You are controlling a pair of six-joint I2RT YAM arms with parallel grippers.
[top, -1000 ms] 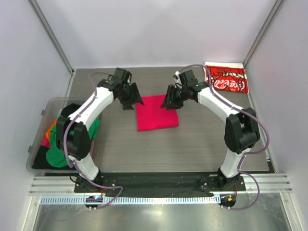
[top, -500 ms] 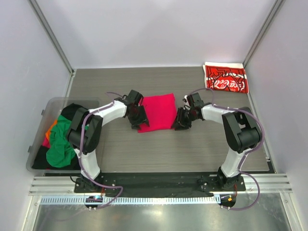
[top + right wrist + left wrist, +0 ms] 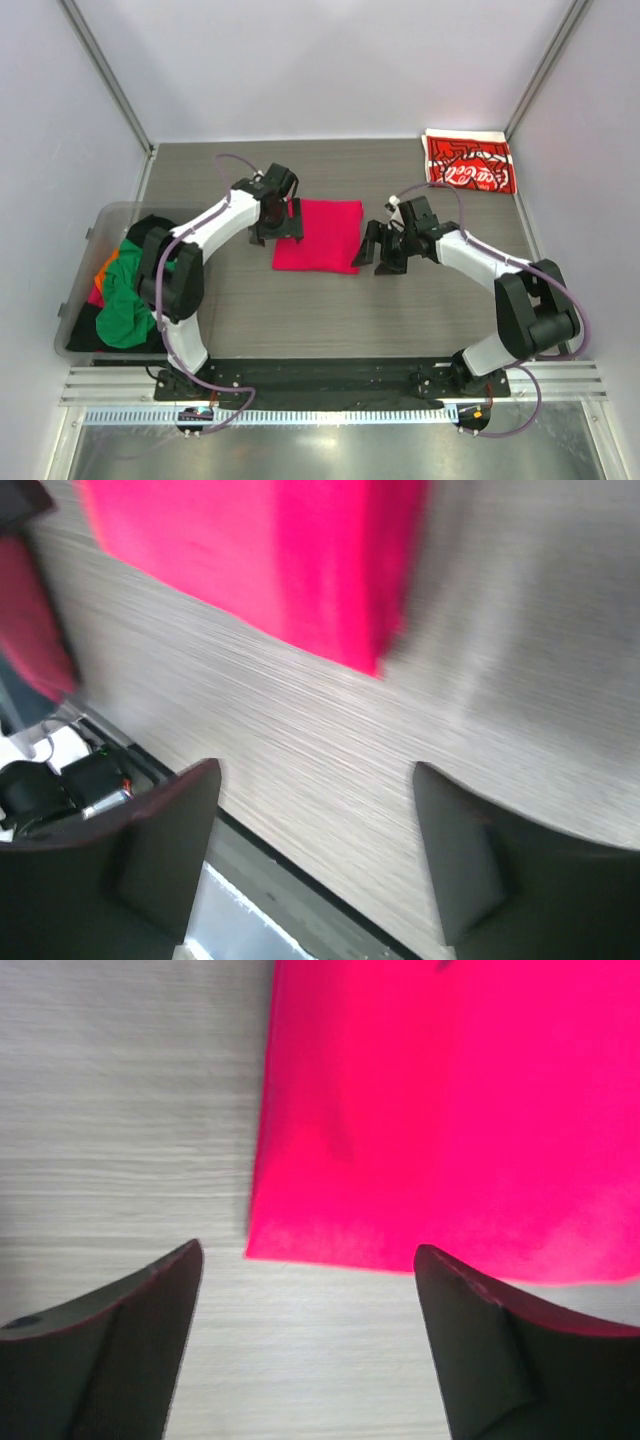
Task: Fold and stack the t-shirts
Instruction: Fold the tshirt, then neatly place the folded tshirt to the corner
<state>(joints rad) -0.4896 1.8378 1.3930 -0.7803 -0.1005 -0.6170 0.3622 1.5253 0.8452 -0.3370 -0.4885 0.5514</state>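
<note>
Crimson-pink tee (image 3: 318, 235): folded rectangle, flat mid-bench, between the two hands.
Left hand (image 3: 277, 230) is at the tee's left edge, spread wide and gripping nothing. Right hand (image 3: 385, 250) is just off the tee's right edge by the near corner, also spread and empty.
Left wrist view: a tee corner sits just ahead of the gap, clear of the fingers (image 3: 110, 1350), with only bare bench (image 3: 420, 310) between them.
Right wrist view is blurred: the tee corner is ahead of the gap, toward its right side, apart from that hand's fingers (image 3: 510, 870). It also catches the bench's front edge.
Top view only: Coca-Cola tee (image 3: 470, 162) is folded in the far right corner, well beyond the right hand. A bin (image 3: 72, 300) sits outboard of the left hand, holding a green tee (image 3: 125, 300) plus black and orange cloth.
</note>
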